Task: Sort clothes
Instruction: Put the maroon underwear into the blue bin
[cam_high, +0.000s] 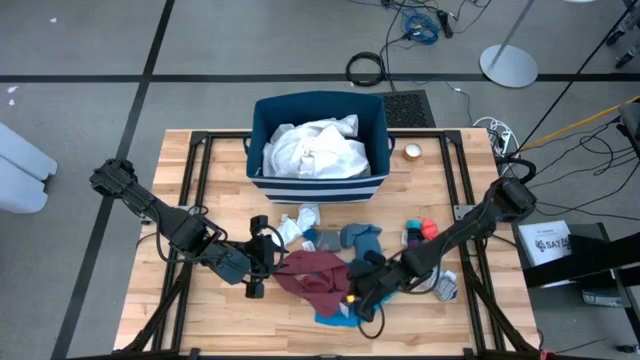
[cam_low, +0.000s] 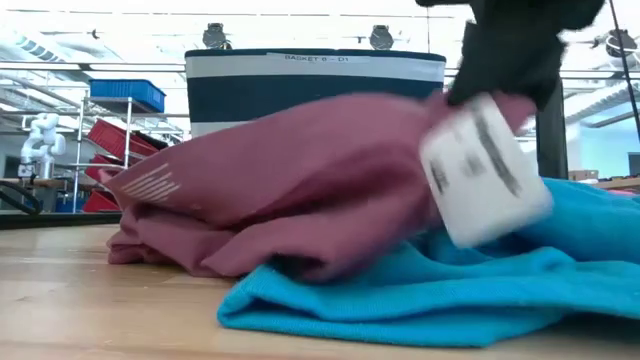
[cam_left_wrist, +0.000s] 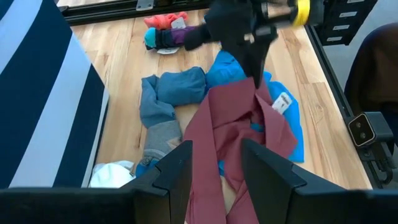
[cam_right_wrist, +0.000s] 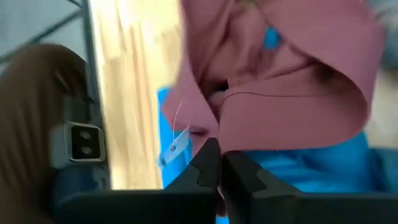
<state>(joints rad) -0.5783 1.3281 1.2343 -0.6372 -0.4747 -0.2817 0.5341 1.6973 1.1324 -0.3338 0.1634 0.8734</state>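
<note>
Right gripper sits low at the front middle of the table, fingers pinched together on the edge of the maroon garment. In the right wrist view the two dark fingertips meet with a fold of maroon cloth caught between them. The maroon piece lies crumpled on top of the bright blue garment, which spreads flat under it at the table's front edge. A white tag shows beside the gripper in the low view.

Left gripper hovers just left of the maroon garment, jaws spread apart, holding nothing; maroon cloth shows between its fingers in the left wrist view, but whether they touch it I cannot tell.

Behind the pile: grey-blue socks in the middle, a small white piece to their left, and a little heap with a red piece to the right. Navy striped bin stands at the back centre, with a white garment bunched inside. A small round object sits just right of the bin.
</note>
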